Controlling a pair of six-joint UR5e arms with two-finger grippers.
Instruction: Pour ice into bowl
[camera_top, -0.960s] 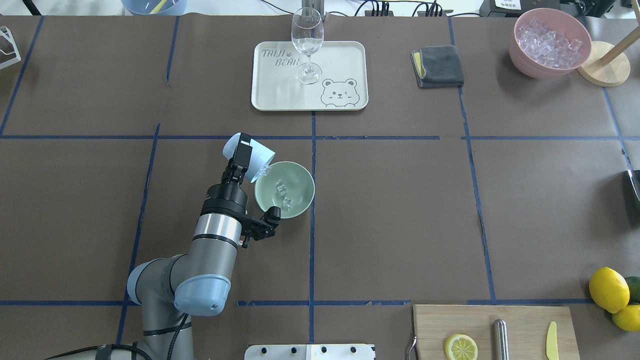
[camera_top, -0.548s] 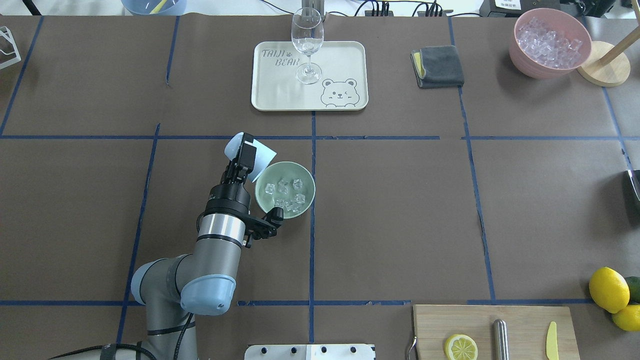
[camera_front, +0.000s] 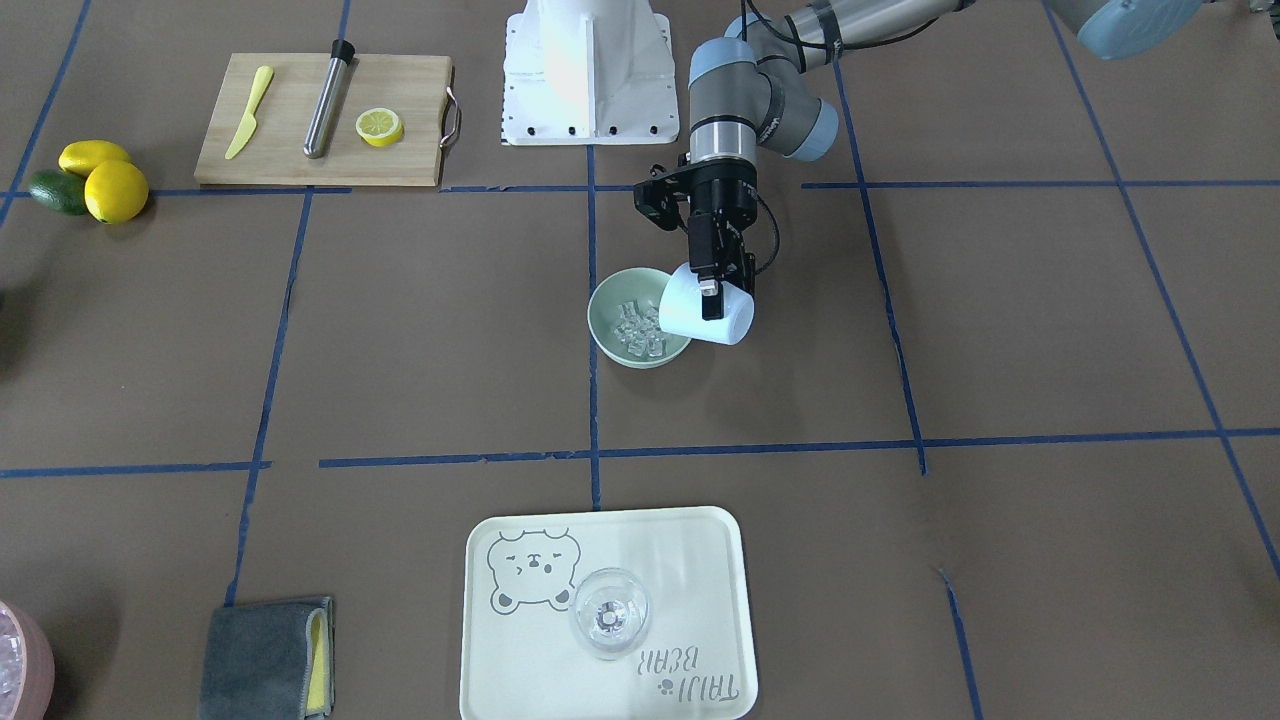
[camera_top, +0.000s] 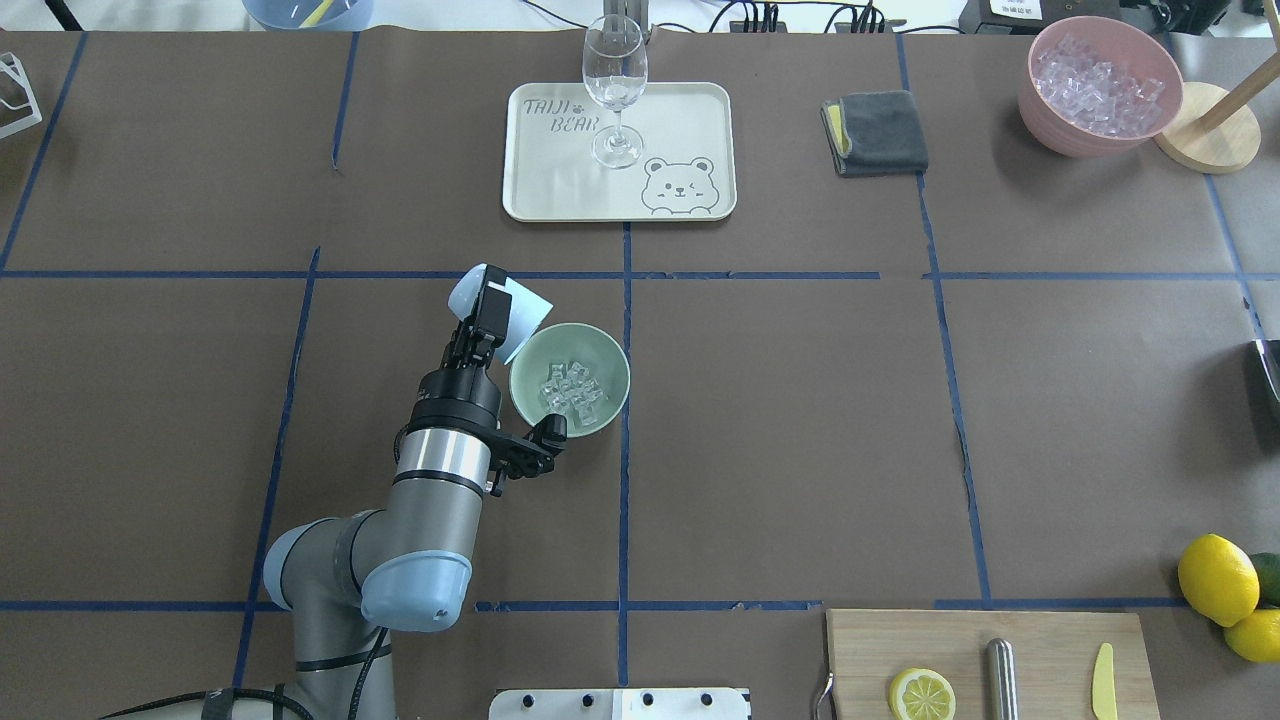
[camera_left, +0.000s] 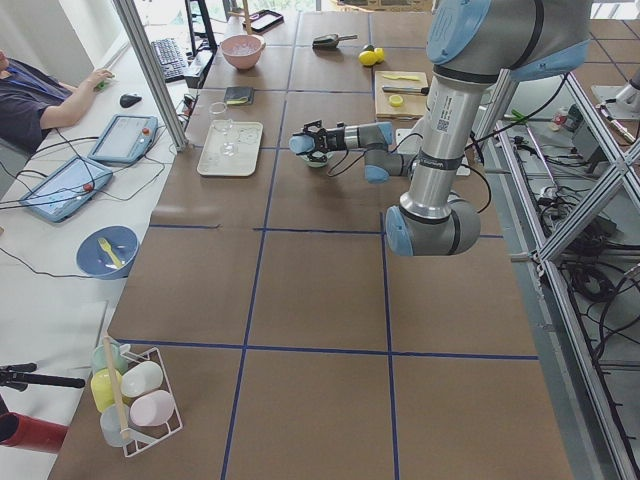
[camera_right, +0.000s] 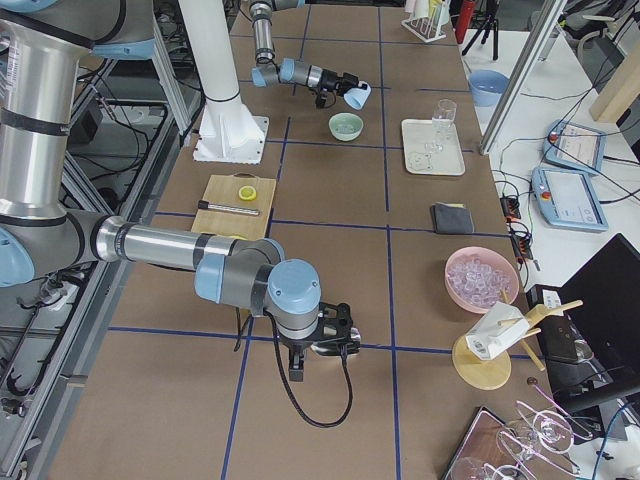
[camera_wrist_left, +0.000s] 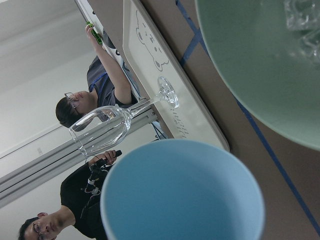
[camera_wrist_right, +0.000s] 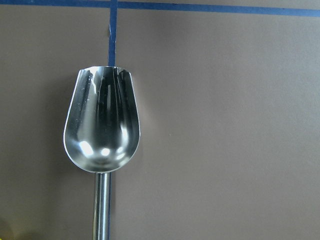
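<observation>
Brown bench (camera_top: 800, 400) with blue tape lines, mint-green bowl (camera_top: 612, 362) near its middle, blue cup (camera_top: 525, 318) tipped mouth-down at the bowl's rim, left claw (camera_top: 492, 305) pinching the cup, right claw (camera_right: 318, 348) well apart, grip impossible to tell, metal scoop (camera_wrist_right: 102, 125) by it, clear ice (camera_top: 570, 388) heaped inside the bowl
</observation>
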